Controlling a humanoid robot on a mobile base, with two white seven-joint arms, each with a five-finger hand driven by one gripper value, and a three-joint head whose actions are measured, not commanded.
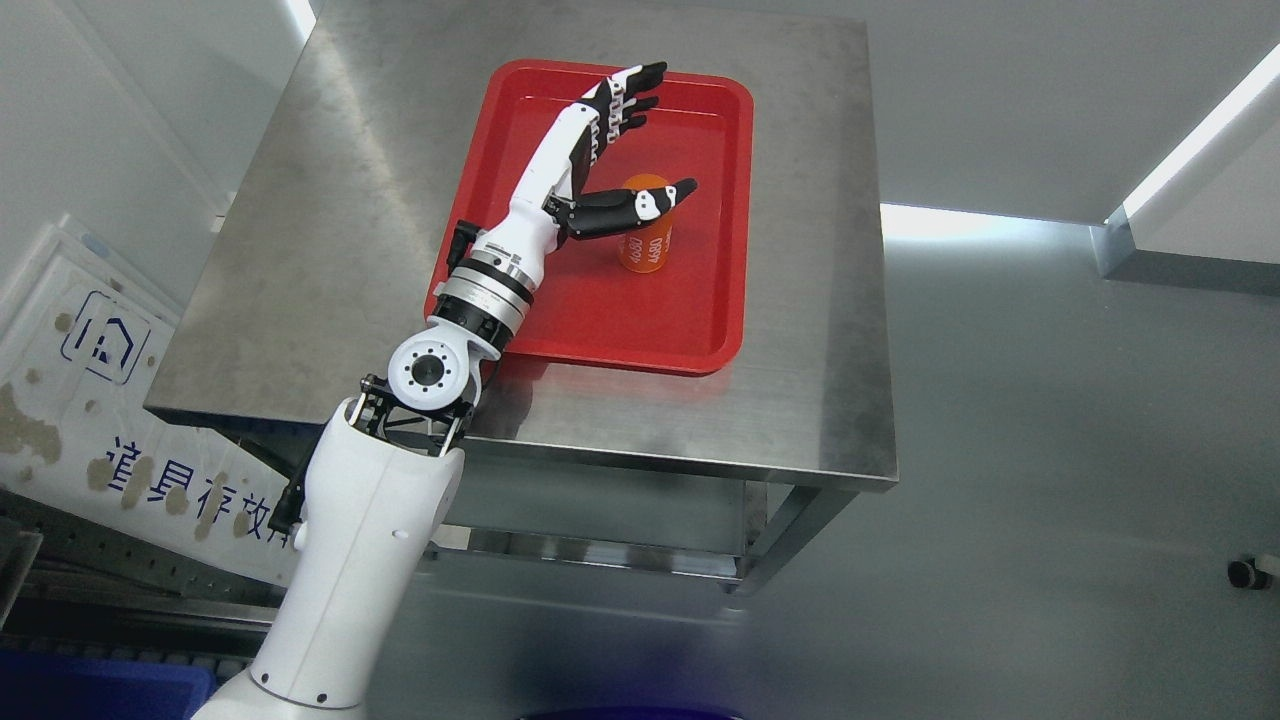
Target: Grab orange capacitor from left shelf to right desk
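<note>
An orange capacitor [647,236] with white print stands upright in a red tray [600,320] on a steel table [330,250]. My left hand [640,150] reaches over the tray with its fingers spread open. Its thumb [655,198] lies across the top of the capacitor and its fingers [630,95] stretch out beyond it, apart from it. The hand holds nothing. My right arm does not show.
The steel table has a lower shelf and legs [790,520]. A white sign with blue characters [120,440] leans at the left. The grey floor [1050,450] spreads to the right, with a small caster [1250,572] at the far right edge.
</note>
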